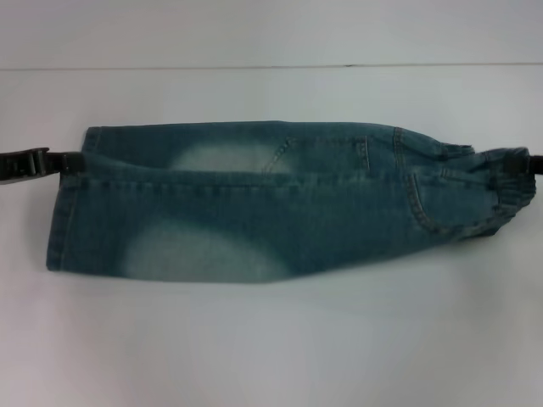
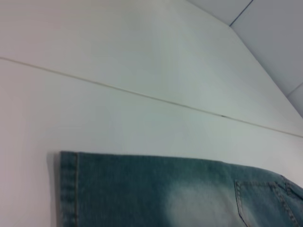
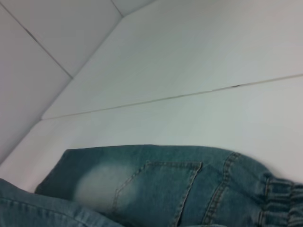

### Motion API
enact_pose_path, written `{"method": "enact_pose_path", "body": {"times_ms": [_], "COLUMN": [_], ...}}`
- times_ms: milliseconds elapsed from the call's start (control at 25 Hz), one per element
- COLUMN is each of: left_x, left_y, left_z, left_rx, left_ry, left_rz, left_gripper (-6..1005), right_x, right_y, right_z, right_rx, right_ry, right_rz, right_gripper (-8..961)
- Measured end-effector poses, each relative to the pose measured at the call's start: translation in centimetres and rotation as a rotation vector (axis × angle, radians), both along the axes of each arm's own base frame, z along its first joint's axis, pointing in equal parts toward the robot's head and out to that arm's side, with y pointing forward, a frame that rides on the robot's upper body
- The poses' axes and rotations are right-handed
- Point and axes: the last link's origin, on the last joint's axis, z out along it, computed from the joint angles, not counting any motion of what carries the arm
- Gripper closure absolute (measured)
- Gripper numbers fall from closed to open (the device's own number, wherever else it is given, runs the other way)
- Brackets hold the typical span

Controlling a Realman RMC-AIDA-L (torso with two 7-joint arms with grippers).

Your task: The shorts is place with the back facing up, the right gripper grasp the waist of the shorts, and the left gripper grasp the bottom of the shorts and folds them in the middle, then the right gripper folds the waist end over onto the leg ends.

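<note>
1. Shorts [image 1: 280, 208] being folded lengthwise, partly lifted off white table [image 1: 271, 339], puckered waist [image 1: 501, 191] twd my right, leg hems [image 1: 68, 208] twd my left.
2. Table has thin seam [image 1: 271, 67] behind the shorts; pale wall beyond.
3. My left gripper [image 1: 25, 163] at hem end, right gripper [image 1: 534, 163] at waist; both are clenched on the shorts.

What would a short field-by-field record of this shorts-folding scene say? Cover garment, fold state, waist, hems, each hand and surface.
garment: blue denim shorts
fold state: being folded lengthwise, partly lifted off the table
waist of the shorts: robot's right end, puckered
leg ends: robot's left end, flat
left hand: at the hem end, partly hidden
right hand: at the waistband edge, barely visible
surface: white table
</note>
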Motion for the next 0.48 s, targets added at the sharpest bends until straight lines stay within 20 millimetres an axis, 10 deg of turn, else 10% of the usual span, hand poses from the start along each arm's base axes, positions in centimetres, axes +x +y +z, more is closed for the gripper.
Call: {"method": "enact_pose_path", "body": {"times_ms": [480], "left_x": [1.2], "left_y": [1.7], "left_z": [0.1], "left_rx": [0.064], "left_ry": [-0.023], "left_rz": [0.007], "left_gripper": [980], "right_x": [-2.4], "right_y": [3.4], "right_z": [1.7], "right_rx": [0.013], "right_ry": [-0.094], "right_rz": [0.004], "right_gripper": [903]}}
